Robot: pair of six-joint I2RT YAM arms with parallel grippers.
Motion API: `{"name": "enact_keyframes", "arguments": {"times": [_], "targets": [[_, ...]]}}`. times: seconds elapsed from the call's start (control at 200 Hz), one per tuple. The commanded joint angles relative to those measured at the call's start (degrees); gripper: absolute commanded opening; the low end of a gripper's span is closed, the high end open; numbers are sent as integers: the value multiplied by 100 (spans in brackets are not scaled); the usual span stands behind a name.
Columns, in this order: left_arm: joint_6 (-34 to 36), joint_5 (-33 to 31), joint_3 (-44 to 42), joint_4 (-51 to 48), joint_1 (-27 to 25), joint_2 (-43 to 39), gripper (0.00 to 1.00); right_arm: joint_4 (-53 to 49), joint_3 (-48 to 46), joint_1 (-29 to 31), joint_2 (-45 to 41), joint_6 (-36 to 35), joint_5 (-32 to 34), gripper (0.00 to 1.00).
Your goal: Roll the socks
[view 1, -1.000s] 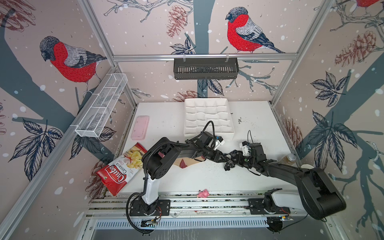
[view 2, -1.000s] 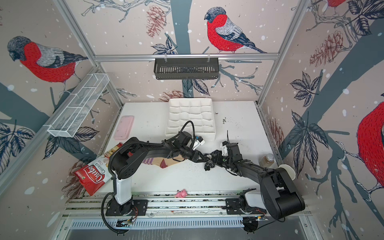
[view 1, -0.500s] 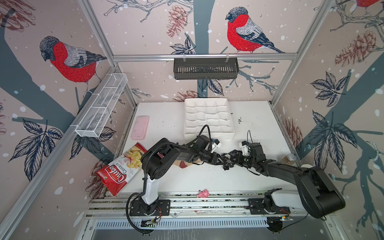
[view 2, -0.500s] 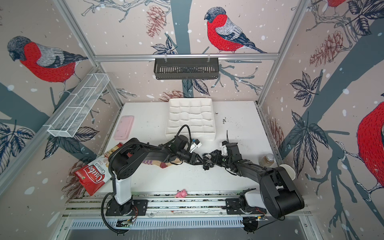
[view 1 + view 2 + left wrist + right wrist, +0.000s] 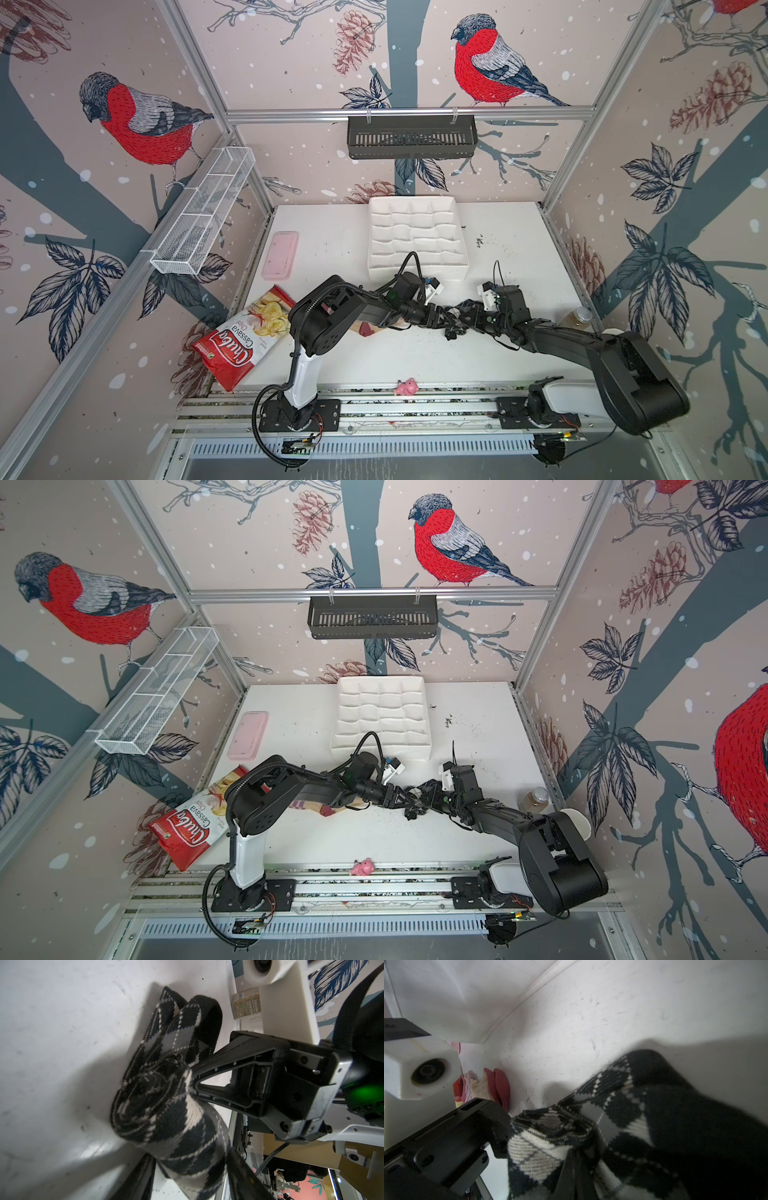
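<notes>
Progress: argyle sock (image 5: 166,1095) partly rolled. A tight spiral of fabric has formed where the right gripper (image 5: 192,1079) meets it. Those jaws are pressed together with their tips buried in the coil, pinching it. From the coil one stretch of sock lies on the table (image 5: 62,1043), leading away from both grippers and doubled into a loop. The opposite stretch runs back between the fingers of the left gripper (image 5: 190,1153). Left jaws are spread and straddle that stretch. A sliver of table shows between one finger and the fabric, so I judge there is no clamp there. In both top views the two grippers face each other tip to tip, with the sock bundle between them.

Tan sock (image 5: 500,1086): behind the left gripper, under its forearm. Maroon end visible, bulk hidden. Looks loosely bunched, not rolled (judgement only).

Estimate: first sock mid-roll, with loose length yet to wind in. Second sock not started. Under half done.

Further out: divided white tray (image 5: 415,232) beyond both grippers, apart from the socks. Chips bag (image 5: 245,336) past the left arm's elbow.
</notes>
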Motion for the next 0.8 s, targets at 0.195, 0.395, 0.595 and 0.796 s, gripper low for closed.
{"name": "enact_keyframes", "arguments": {"times": [0.195,0.395,0.595,0.796], "targets": [[-219,-197,84,442,-30,175,52,162,-39,155,37,153,9,1],[-342,-129,217,575,-30,375,27,228,-66,268,5,242,14,1],[-427,-142,154,701,-8,413,0,146,-40,285,-91,236,16,1],[127,-236,292,-365,64,215,0,-455,162,-59,-603,-123,88,18]]}}
